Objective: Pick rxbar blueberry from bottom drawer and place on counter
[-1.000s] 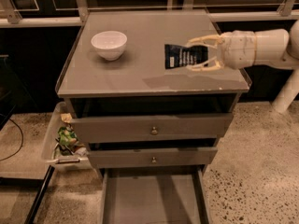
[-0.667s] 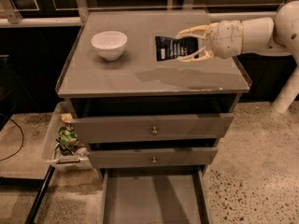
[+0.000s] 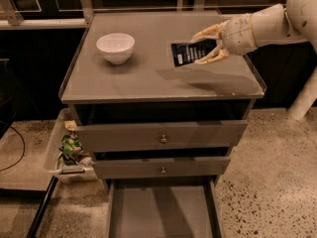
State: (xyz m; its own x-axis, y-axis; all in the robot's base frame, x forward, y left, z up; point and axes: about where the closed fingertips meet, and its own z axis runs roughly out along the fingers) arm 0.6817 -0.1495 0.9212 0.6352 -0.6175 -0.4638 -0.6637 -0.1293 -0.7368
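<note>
My gripper [image 3: 202,47] reaches in from the right over the counter [image 3: 148,78], the grey top of the cabinet. It is shut on the rxbar blueberry [image 3: 188,52], a dark flat bar with pale print, held just above the counter's right middle. One finger [image 3: 208,32] lies above the bar and one below. The bottom drawer [image 3: 161,209] stands pulled open at the foot of the cabinet, and its grey floor shows nothing on it.
A white bowl [image 3: 115,47] stands on the counter's left. Two knobbed drawers [image 3: 162,139] sit slightly open above the bottom one. A clear bin [image 3: 69,150] with green packets stands on the floor at the cabinet's left.
My gripper has carried the bar leftward and a little farther back over the counter. The bowl and drawers have not moved.
</note>
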